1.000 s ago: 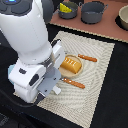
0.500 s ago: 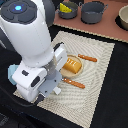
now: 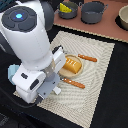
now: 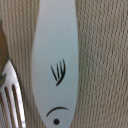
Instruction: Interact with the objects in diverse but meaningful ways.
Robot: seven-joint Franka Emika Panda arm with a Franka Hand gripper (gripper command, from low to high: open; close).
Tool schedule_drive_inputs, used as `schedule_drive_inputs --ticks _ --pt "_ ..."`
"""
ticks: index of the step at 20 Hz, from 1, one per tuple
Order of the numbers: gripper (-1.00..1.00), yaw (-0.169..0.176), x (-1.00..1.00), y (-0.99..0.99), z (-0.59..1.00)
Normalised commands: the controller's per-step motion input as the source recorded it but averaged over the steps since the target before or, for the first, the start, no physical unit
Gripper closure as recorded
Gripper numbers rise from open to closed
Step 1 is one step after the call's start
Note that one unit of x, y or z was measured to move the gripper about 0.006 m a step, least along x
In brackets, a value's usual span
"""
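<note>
Fork (image 4: 12, 102) lies just beside white fish (image 4: 55, 65).

Soft, even room light, no harsh glare. The arm (image 3: 30, 50) throws a faint shadow on the mat (image 3: 100, 65). Up close, the white fish (image 4: 55, 65) looks blurry and slightly washed out.

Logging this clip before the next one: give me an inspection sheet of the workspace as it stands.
Surface: striped beige placemat on a dark table.
Job's things: bread loaf on a small plate; white fish-shaped piece flat on the mat; cheese wedge in a dark pot.
Clutter: fork beside the fish; two orange-handled utensils; second pot; bowl.
Claw: beside the plate, hidden behind the arm, state cannot be told.
Cables: a dark one near the arm.
Surroundings: brown counter behind.
</note>
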Motion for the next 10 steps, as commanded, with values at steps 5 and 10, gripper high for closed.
schedule_drive_inputs --ticks 5,10 --pt "-1.00 0.000 0.23 0.01 -0.01" --pt "1.00 0.000 0.26 0.00 0.00"
